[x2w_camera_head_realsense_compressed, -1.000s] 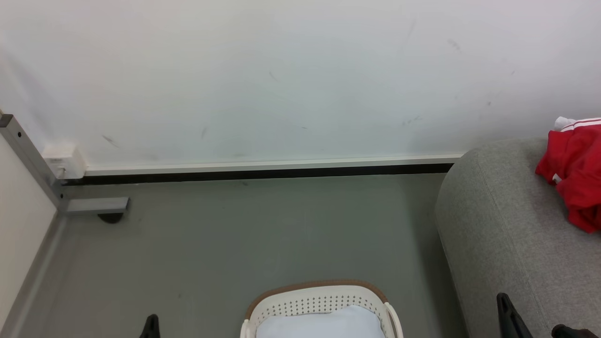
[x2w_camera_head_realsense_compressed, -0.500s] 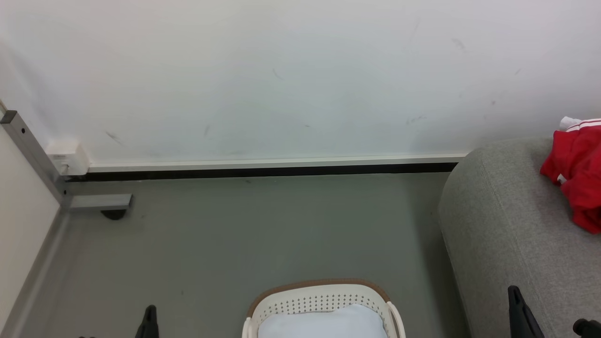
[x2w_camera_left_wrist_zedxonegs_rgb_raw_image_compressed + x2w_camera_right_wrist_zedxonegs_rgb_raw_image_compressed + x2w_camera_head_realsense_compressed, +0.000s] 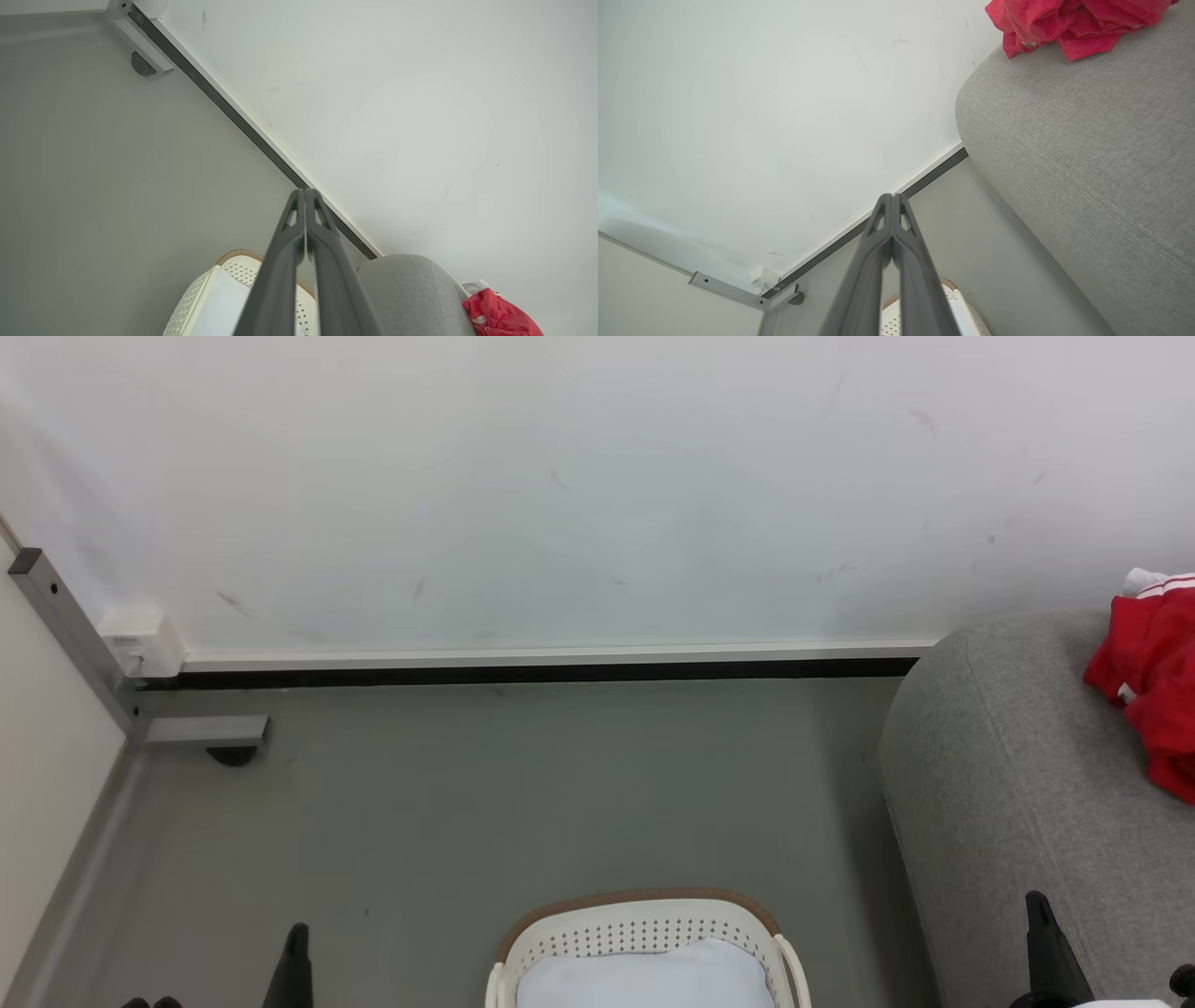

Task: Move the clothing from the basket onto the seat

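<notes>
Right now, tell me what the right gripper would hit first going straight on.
Likely the white wall, just above the dark baseboard: the right gripper, shut, lines up there. The seat lies to one side. Depth is unclear.

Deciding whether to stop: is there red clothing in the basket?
None visible: the basket holds a pale pad; the red clothing lies on the seat. Its near end is cropped.

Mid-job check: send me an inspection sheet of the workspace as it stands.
Surface: grey floor; basket stands on it beside the seat.
Job's things: red clothing lies on the seat; basket holds a pale pad.
Clutter: nothing seen.
Hands: left hand shut, right hand shut, both holding nothing.
Cables: nothing seen.
Surroundings: scuffed white wall, dark baseboard, grey metal bracket at left.
</notes>
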Robot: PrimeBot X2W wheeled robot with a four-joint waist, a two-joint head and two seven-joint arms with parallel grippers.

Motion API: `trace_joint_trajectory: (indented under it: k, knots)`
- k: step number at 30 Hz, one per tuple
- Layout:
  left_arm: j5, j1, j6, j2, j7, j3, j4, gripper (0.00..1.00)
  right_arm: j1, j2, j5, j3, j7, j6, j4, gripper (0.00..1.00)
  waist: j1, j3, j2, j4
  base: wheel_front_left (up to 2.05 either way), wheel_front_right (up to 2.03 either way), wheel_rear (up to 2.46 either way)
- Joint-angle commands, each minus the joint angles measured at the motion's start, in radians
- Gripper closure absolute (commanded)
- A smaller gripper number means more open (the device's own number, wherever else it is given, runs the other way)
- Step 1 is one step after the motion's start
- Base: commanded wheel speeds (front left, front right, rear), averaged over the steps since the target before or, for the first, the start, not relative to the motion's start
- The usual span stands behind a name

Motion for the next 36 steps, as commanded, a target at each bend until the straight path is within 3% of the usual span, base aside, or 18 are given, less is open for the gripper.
trace_joint_trajectory:
  k: [1, 36]
  knots:
    - [-0.042, -0.025, -0.005, 0.008, 0.008, 0.004, -0.015, 1.0, -0.029, -0.01, 0.04, -0.006, 0.007, -0.001, -0.019, 1.0, 0.0, 0.001, 0.0, 0.001, 0.0, 0.0, 0.0]
    - [-0.421, -0.064, -0.031, 0.012, 0.107, 0.022, -0.049, 1.0, -0.061, -0.014, 0.426, -0.044, 0.107, -0.001, -0.047, 1.0, 0.0, 0.014, 0.0, 0.026, 0.0, 0.0, 0.0]
